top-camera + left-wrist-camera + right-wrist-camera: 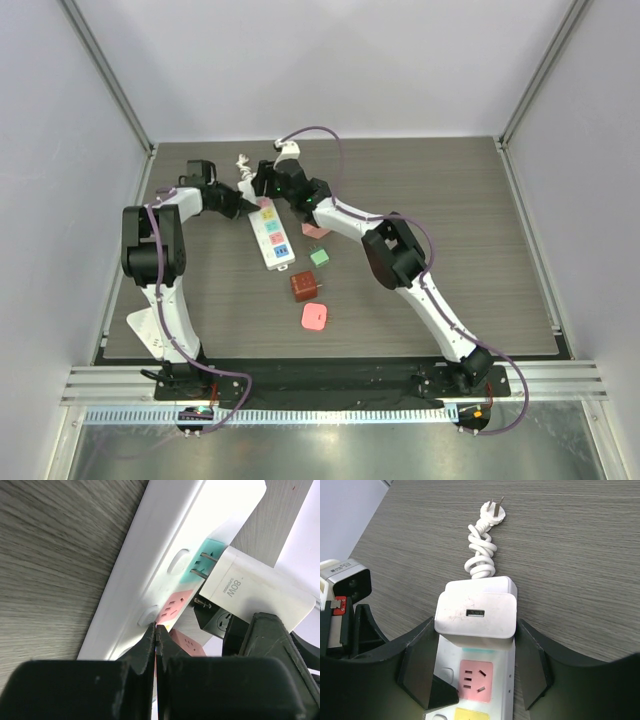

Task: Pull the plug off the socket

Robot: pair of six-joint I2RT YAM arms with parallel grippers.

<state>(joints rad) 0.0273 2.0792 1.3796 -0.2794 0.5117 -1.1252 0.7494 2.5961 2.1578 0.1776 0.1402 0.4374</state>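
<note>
The socket [272,238] lay flat on the table [450,220], in the back part and left of the middle. One short end pointed to the back edge. In the top view the right gripper [272,183] sat over that back end, and the left gripper [240,208] came in from the left side. The plug was hidden under the arm there.

The right wrist view showed the plug [476,614]. It was a white block, squeezed between the right gripper's two fingers [417,670], just past the pink hole. Beyond it lay the knotted white cord [480,550].

The left wrist view showed the plug from the side. It was tipped, and its metal pins [206,564] were bare between it and the green hole. The left gripper was pressed tight shut with nothing in it, and its tips touched the socket.

Only the top view showed a green block [319,256], a dark red block [305,287] and a pink block [315,317], closer to the near edge.
</note>
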